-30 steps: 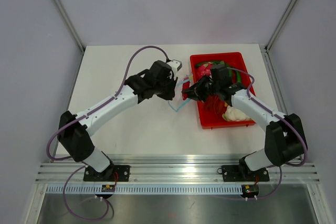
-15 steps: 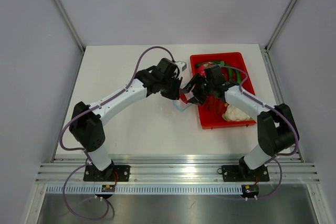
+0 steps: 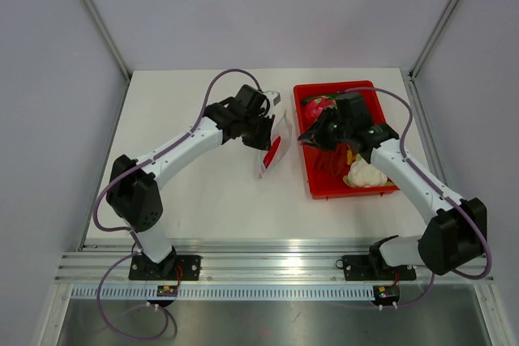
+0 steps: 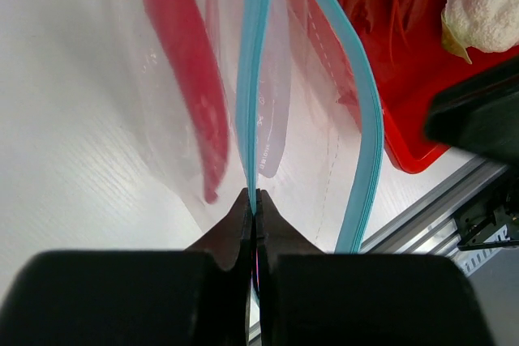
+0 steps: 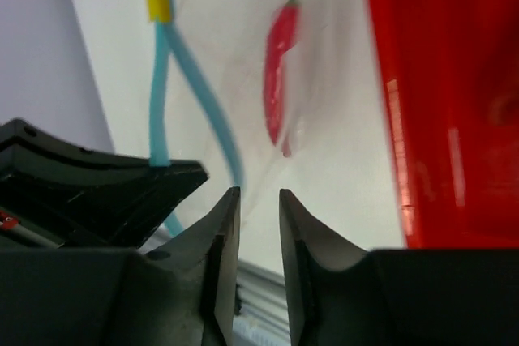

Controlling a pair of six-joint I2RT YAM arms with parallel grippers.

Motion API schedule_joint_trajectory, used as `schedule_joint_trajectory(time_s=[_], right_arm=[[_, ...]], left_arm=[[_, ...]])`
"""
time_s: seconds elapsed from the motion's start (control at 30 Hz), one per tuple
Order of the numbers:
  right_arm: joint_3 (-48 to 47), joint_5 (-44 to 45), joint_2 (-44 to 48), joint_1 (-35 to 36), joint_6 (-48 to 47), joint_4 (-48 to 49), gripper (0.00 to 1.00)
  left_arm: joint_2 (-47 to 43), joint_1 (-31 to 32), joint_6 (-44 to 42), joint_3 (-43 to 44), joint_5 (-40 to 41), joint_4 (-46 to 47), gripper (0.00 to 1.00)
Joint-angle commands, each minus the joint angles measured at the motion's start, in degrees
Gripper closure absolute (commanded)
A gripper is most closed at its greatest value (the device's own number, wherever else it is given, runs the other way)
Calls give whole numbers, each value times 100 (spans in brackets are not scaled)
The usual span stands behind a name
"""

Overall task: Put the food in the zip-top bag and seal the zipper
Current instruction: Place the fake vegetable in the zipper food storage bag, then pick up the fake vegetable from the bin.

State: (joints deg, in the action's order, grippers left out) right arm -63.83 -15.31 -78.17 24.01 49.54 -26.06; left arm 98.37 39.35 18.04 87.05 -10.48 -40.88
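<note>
Our left gripper (image 4: 254, 200) pinches the zipper (image 4: 258, 79); the right gripper (image 5: 258, 200), near the bag (image 3: 282, 131), is barely parted and empty. With the mouth unsealed, a tilt could spill the food (image 4: 190, 79).

The food (image 4: 188, 79), a long, tapered red pepper with a green stem end, is seen inside the zip-top bag (image 3: 268, 164), laid along one clear, crinkly wall. The zipper (image 4: 256, 70) is left unsealed. Its two light-blue strips are spread apart, and one is pinched between the fingers of the left gripper (image 4: 254, 198).
</note>
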Motion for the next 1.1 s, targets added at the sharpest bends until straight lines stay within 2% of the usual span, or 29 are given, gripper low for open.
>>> schedule_joint_trajectory(time_s=[0.0, 0.03, 0.13, 0.2, 0.37, 0.53, 1.07], right_arm=[[-524, 1711, 451, -484, -918, -1012, 66], [-681, 2133, 408, -598, -1102, -1406, 53], [-919, 3224, 6, -1056, -2015, -1612, 40], [-1191, 3403, -328, -1301, -2281, -1577, 40], [-1763, 2832, -1682, -1864, -2861, -1279, 39], [-2624, 2569, -2850, -2119, -3275, -1313, 32], [-4127, 2375, -4645, -2260, -3556, -1120, 34]], left_arm=[[-151, -68, 15, 190, -183, 89, 100], [-169, -68, 15, 181, -165, 72, 100], [-230, -77, 15, 41, -43, 150, 100], [-222, -77, 59, -12, -24, 168, 100], [-283, -77, 103, -38, -86, 169, 100], [-380, -77, 76, -74, -51, 133, 100], [-345, -77, -64, -329, -183, 151, 100]])
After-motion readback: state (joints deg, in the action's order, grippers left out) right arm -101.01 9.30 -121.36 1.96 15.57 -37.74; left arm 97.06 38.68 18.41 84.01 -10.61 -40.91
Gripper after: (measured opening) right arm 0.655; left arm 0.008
